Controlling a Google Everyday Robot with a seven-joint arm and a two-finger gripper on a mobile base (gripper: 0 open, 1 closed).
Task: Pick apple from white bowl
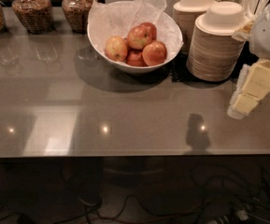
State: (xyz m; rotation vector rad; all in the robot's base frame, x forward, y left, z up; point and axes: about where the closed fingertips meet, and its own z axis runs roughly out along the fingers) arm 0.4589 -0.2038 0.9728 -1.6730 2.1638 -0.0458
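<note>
Table [125,120]: white bowl [139,70], jars [30,10]; claw [246,98] right

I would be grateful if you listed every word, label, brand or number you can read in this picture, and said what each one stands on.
None: no readable text shows anywhere in this view.
The white bowl, its paper lining and the apples show no print or sticker.
The glass jars and the stacked beige bowls show no labels.
The gripper, at the right edge over the counter, shows no marking either.
</note>
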